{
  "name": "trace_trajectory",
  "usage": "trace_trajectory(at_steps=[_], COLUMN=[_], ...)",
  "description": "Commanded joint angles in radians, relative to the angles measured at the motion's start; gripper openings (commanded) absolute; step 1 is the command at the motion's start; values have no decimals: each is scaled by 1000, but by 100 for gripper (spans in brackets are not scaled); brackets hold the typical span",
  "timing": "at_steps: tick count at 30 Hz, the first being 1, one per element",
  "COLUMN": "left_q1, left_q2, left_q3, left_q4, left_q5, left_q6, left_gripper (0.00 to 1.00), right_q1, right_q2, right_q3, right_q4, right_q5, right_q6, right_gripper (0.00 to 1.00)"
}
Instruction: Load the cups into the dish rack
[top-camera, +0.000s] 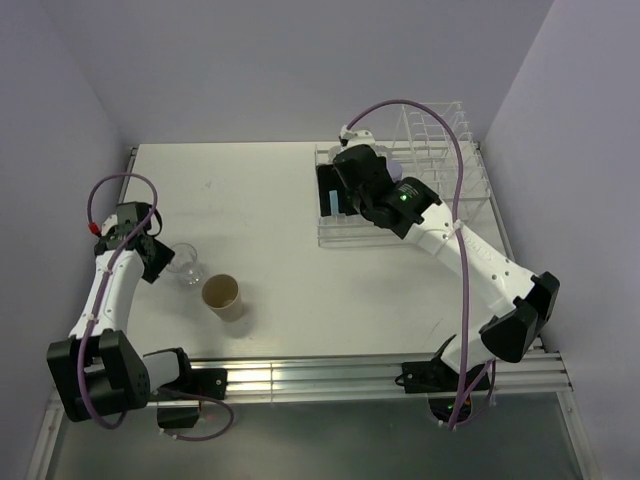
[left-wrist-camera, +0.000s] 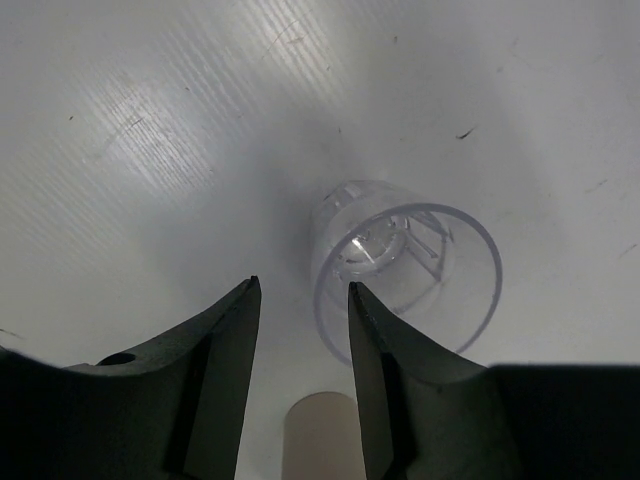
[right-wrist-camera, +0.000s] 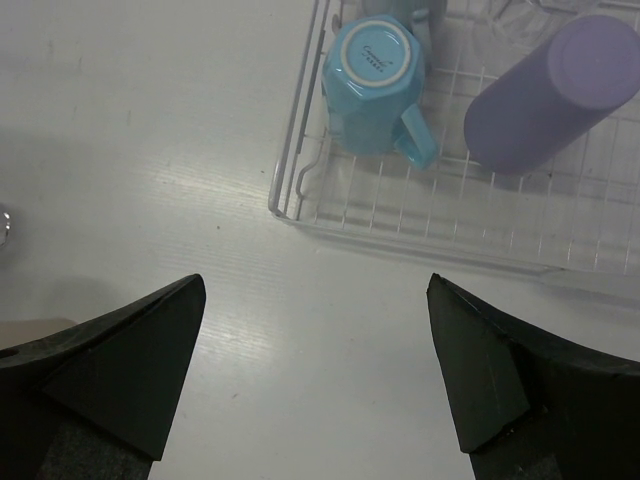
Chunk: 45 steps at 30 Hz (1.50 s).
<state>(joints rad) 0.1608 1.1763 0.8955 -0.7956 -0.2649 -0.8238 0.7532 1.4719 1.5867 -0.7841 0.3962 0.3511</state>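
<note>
Concealment: in the overhead view the right arm (top-camera: 470, 260) overhangs the dish rack (top-camera: 432, 130) and hides most of its flat tray. In the right wrist view a second light blue piece (right-wrist-camera: 400, 10) is cut off by the top edge. Clear shapes farther into the rack are too faint to identify. A beige rounded form at the bottom of the left wrist view, between the fingers, is the tan cup near the glass.

Rack contents: light blue mug (right-wrist-camera: 375, 85), inverted, in a corner of the tray, handle turned toward the lavender tumbler (right-wrist-camera: 545, 90). The tumbler is just beside the mug, closed end toward the camera.

Outside the rack, well to its left on the worktop (top-camera: 250, 190): clear glass (left-wrist-camera: 405, 265), upright and empty, with a tan cup (top-camera: 223, 296) near it, mouth up.

Hands: left hand (left-wrist-camera: 300, 290) at the glass, fingers parted, nothing pinched; one finger overlaps the glass rim. Right hand (right-wrist-camera: 315, 350) spread wide and empty, over the worktop just off the rack's edge.

Writing: printed mark on the mug's base, too small to read.
</note>
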Motion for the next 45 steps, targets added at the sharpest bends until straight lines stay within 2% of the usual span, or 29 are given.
trace_trajectory(at_steps=[1,10,13,17,19,22,25,29,30,33,34,35,39,41,45], left_q1=[25,39,37,37,37,39,37,29,17,-91,-118,-142,-324,-378,-475], left_q2=[26,106,134,169,166,134,111,143,144,112,97,74,83,94,123], left_q3=[-33,-69,-75,-76,-60,28,184,417,442,451,432,389,323,294,301], left_q4=[64,134,153,183,187,176,164,160,168,295,356,504,809,989,1116], left_q5=[47,116,145,200,243,323,433,768,811,950,978,1012,1153,1174,1205], left_q6=[17,22,22,26,38,67,100,117,117,77,24,-9,-144,-207,-279], left_gripper=[46,40,29,0,0,0,0,0,0,0,0,0,0,0,0], right_q1=[1,6,6,8,8,8,8,6,6,0,0,-5,-12,-17,-31], right_q2=[-41,-39,-36,-38,-44,-51,-65,-137,-156,-240,-261,-304,-398,-418,-435], right_q3=[-16,-39,-45,-60,-63,-65,-53,-54,-59,-102,-117,-151,-238,-261,-290], right_q4=[52,68,71,75,80,89,101,144,160,247,297,327,482,539,582], right_q5=[10,6,3,9,7,1,1,-42,-60,-164,-195,-265,-445,-517,-568], right_q6=[15,22,22,22,20,15,8,3,0,3,8,18,58,86,109], right_gripper=[100,100,100,100,100,100,100,100,100,100,100,100,100,100,100])
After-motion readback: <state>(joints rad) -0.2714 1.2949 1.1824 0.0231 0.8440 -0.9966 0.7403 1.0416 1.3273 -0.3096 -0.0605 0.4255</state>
